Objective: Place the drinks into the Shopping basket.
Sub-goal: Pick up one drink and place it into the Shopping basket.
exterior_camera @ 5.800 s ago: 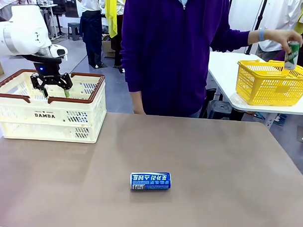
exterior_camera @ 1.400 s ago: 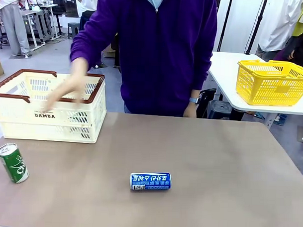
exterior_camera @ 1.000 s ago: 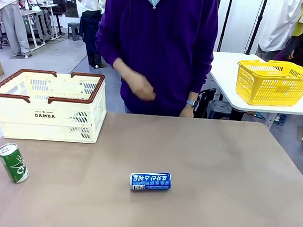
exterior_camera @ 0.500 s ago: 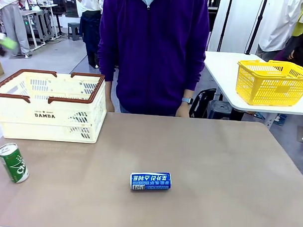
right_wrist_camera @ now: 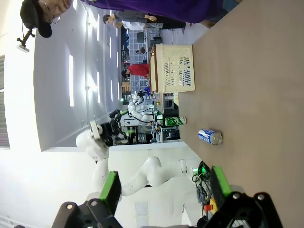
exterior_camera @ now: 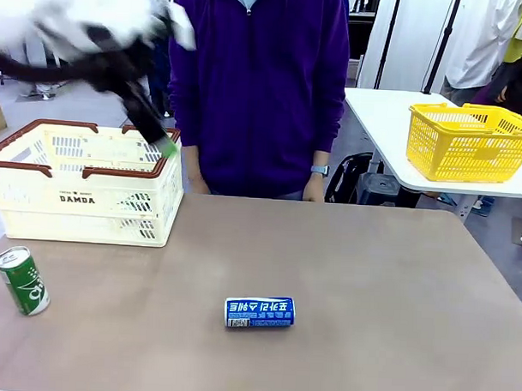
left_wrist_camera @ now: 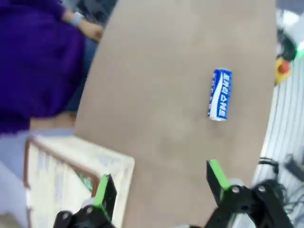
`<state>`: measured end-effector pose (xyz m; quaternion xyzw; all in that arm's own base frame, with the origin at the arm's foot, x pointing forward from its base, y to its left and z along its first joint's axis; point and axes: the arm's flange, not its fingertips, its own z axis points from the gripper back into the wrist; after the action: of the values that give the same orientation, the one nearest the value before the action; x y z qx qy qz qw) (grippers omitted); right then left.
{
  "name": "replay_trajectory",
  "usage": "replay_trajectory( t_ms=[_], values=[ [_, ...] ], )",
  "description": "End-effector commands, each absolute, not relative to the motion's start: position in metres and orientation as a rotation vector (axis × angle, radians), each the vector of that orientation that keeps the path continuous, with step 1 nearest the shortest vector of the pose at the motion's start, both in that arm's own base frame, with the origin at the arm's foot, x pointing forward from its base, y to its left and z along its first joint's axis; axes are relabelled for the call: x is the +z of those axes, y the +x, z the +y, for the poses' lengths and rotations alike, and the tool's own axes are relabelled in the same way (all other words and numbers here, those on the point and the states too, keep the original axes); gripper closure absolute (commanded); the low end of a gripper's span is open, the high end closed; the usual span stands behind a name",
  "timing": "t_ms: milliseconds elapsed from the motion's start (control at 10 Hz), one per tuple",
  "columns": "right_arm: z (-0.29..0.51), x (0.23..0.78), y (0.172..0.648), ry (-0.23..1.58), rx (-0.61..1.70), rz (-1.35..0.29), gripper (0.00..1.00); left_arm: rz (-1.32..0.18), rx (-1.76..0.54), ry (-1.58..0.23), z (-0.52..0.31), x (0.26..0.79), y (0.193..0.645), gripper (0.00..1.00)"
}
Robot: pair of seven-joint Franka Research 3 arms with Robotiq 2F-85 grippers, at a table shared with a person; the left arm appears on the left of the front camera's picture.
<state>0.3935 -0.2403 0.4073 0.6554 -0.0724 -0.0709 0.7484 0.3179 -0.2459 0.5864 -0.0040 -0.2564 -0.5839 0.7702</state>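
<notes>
Green drink can (exterior_camera: 22, 280) stood upright at the counter's (exterior_camera: 370, 276) left edge, just in front of the cream DAMDA Shopping basket (exterior_camera: 89, 202) and outside it. Left pincer (left_wrist_camera: 160, 183), blurred, hung above the basket's right rim, fingers spread wide and empty. Blue drink can (exterior_camera: 259, 311) lay on its side near the counter's middle. A person in a purple top (exterior_camera: 265, 93) stood behind. Yellow mesh basket (exterior_camera: 469, 143) sat on a side table. Right pincer (right_wrist_camera: 165, 185) was wide, empty.

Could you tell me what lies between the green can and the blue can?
Nothing: in the front view, bare brown tabletop runs from the standing green can to the blue can lying on its side.
</notes>
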Motion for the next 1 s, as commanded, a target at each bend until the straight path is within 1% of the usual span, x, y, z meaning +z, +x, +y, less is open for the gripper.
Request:
replay_trajectory(
  t_ms=[0, 100, 200, 300, 400, 500, 600, 900],
  values=[
    [-0.241, 0.413, 0.393, 1.43, -0.164, -0.136, 0.0, -0.5, -1.427, 0.116, -0.302, 0.532, 0.316, 0.0],
    [-0.241, 0.413, 0.393, 1.43, -0.164, -0.136, 0.0, -0.465, -1.569, 0.101, -0.334, 0.498, 0.304, 0.0],
    [-0.241, 0.413, 0.393, 1.43, -0.164, -0.136, 0.0, -0.353, -1.695, 0.048, -0.35, 0.47, 0.302, 0.0],
    [-0.241, 0.413, 0.393, 1.43, -0.164, -0.136, 0.0, -0.233, -1.719, -0.002, -0.359, 0.447, 0.299, 0.0],
    [-0.241, 0.413, 0.393, 1.43, -0.164, -0.136, 0.0, -0.185, -1.721, -0.008, -0.366, 0.434, 0.294, 0.0],
    [-0.241, 0.413, 0.393, 1.43, -0.164, -0.136, 0.0, -0.055, -1.685, -0.028, -0.365, 0.443, 0.296, 0.0],
    [-0.241, 0.413, 0.393, 1.43, -0.164, -0.136, 0.0, -0.245, -1.7, 0.01, -0.373, 0.421, 0.28, 0.0],
    [-0.241, 0.413, 0.393, 1.43, -0.164, -0.136, 0.0, -0.245, -1.7, 0.01, -0.373, 0.421, 0.28, 0.0]
  ],
)
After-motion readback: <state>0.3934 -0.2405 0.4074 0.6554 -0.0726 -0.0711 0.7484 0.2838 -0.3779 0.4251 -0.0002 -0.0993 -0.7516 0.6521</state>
